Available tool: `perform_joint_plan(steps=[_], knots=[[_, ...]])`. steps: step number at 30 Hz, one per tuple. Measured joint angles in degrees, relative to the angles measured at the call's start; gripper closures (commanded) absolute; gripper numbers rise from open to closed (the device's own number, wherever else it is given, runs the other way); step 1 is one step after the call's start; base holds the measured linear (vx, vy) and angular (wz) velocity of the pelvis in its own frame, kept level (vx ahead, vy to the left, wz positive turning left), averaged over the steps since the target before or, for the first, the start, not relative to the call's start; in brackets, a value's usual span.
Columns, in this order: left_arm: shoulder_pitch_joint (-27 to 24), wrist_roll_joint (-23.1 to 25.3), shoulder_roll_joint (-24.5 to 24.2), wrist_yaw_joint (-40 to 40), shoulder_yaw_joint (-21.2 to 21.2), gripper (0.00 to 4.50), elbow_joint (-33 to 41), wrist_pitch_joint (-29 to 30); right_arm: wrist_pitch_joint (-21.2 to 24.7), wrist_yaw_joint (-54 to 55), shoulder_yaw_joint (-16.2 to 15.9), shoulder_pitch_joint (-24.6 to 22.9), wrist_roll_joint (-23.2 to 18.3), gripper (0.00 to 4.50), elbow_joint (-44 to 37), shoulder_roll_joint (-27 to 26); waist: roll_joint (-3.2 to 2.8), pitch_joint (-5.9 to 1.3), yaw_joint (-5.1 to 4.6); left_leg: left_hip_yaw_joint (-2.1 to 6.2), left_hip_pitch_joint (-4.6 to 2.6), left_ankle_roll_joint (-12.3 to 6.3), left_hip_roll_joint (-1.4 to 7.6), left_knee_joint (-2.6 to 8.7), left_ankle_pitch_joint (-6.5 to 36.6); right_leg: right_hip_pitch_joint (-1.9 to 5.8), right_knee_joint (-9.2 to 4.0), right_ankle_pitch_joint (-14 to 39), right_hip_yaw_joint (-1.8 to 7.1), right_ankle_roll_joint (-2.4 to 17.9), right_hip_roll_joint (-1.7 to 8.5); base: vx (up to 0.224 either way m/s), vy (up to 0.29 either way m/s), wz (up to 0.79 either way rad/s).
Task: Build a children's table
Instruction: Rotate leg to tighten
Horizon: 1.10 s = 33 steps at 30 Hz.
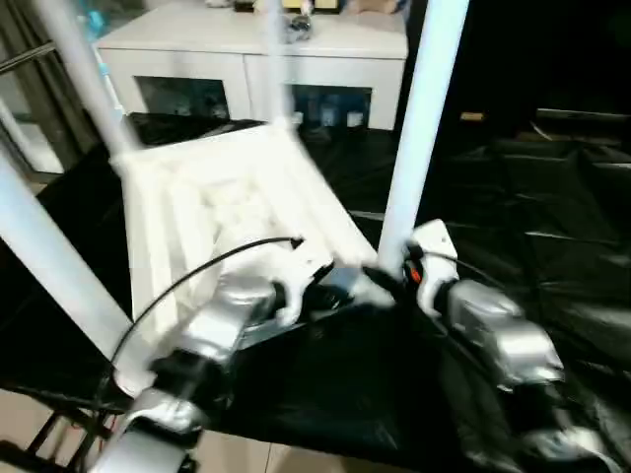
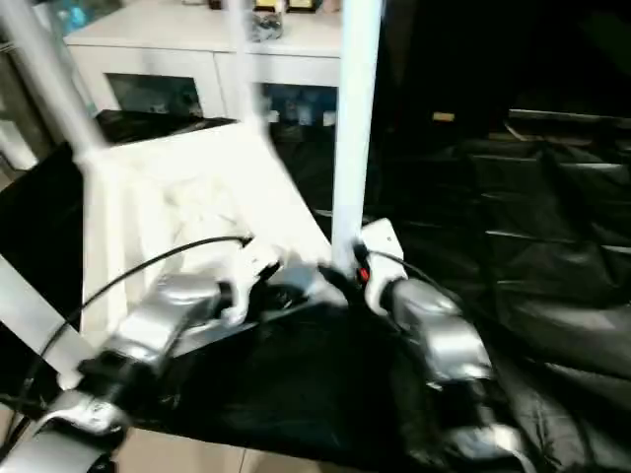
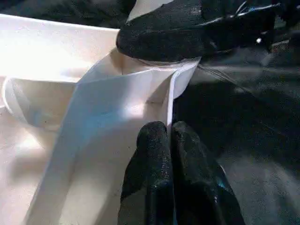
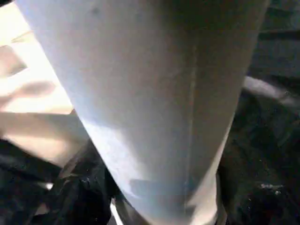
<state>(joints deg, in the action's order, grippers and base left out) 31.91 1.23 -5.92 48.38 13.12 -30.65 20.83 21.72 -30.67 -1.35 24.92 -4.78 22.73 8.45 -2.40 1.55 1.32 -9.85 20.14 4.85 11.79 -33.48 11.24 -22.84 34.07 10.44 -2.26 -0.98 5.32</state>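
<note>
Left gripper (image 3: pixel 171 140), jaws clenched, rests at the tabletop (image 1: pixel 237 197) corner; right gripper's (image 1: pixel 380 281) jaw state unclear beside a leg (image 1: pixel 419 128)

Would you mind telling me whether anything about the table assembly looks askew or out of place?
Nothing looks damaged. The tabletop lies underside up on the black cloth, with legs standing in its corner sockets; they splay slightly outward, which suits tapered legs.

Dim room, motion blur, glare on white plastic.

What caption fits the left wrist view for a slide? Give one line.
Shut left gripper at the upturned tabletop's corner wall, beside the leg the right gripper reaches.
</note>
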Motion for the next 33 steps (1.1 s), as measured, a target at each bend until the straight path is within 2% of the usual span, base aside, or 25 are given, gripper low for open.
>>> perform_joint_plan(steps=[2, 5, 8, 11, 16, 23, 29, 33], knots=[[0.21, 0.28, 0.3, -0.21, -0.41, 4.5, -0.36, -0.18, 0.1, 0.19, 0.91, 0.24, 0.06, 1.22, 0.36, -0.95, -0.01, -0.01, 0.1, 0.0, 0.02, 0.0, 0.02, 0.03, 0.0, 0.01, 0.0, -0.01, -0.03, 0.0, -0.03, 0.0, 0.0, 0.0], [0.2, 0.56, 0.11, 0.59, -0.32, 4.5, -0.45, -1.03, 0.13, -0.37, 0.95, -0.11, -0.02, 0.84, -0.36, -0.91, -0.05, -0.04, 0.16, 0.0, 0.03, 0.0, 0.02, 0.08, 0.0, -0.01, 0.0, -0.02, -0.03, -0.01, -0.03, 0.0, 0.0, 0.0], [-0.27, 0.31, -1.49, 3.8, 0.02, 4.5, 0.31, -1.8, 0.45, -5.25, 0.91, -2.5, -1.98, 0.59, -3.48, 0.5, -0.06, -0.01, 0.41, -0.03, 0.05, 0.01, 0.02, 0.29, 0.0, -0.07, 0.0, -0.03, -0.04, 0.01, -0.03, 0.0, 0.0, 0.0], [-0.66, -0.58, -3.26, 6.86, 0.25, 4.5, 0.91, -2.48, 0.32, -11.7, -2.74, -3.07, -2.09, 0.36, -5.4, 5.32, -0.16, 0.01, 0.51, -0.04, 0.14, 0.02, 0.03, 0.38, 0.0, -0.14, -0.01, -0.17, -0.07, 0.24, -0.04, 0.0, 0.0, 0.0], [-2.26, -1.53, -7.16, 13.34, 0.82, 4.5, 2.88, -5.0, 0.95, -22.2, -5.92, -3.71, -2.49, 0.36, -8.34, 10.6, -0.28, 0.01, 0.54, -0.06, 0.32, 0.01, 0.03, 0.48, 0.0, -0.26, -0.1, -0.12, -0.12, 0.2, -0.04, 0.0, 0.0, 0.0], [-5.07, -3.58, -11.31, 22.51, 2.9, 4.5, 7.11, -6.27, 2.65, -34.34, -9.09, -4.32, -6.84, 0.36, -10.72, 14.75, -0.27, 0.1, 1.26, -0.11, 0.36, -0.04, 0.05, 0.45, -0.02, -0.33, -0.07, -0.07, -0.15, 0.24, -0.03, 0.0, 0.0, 0.0], [-5.58, -3.82, -11.89, 24.9, 3.46, 4.5, 7.95, -6.05, 4.4, -38.2, -9.94, -4.23, -7.56, 0.9, -11.34, 16.45, -0.34, 0.17, 2.05, -0.11, 0.29, -0.02, 0.05, 0.34, -0.02, -0.35, -0.02, -0.08, -0.11, 0.25, -0.02, 0.0, 0.0, 0.0], [-6.27, -3.85, -12.32, 25.76, 3.6, 4.5, 8.94, -5.83, 4.89, -39.36, -10.72, -3.91, -7.6, 1.19, -11.38, 17.16, -0.34, 0.17, 2.16, -0.11, 0.3, -0.02, 0.05, 0.35, -0.02, -0.35, -0.02, -0.08, -0.12, 0.25, -0.02, 0.0, 0.0, 0.0]])
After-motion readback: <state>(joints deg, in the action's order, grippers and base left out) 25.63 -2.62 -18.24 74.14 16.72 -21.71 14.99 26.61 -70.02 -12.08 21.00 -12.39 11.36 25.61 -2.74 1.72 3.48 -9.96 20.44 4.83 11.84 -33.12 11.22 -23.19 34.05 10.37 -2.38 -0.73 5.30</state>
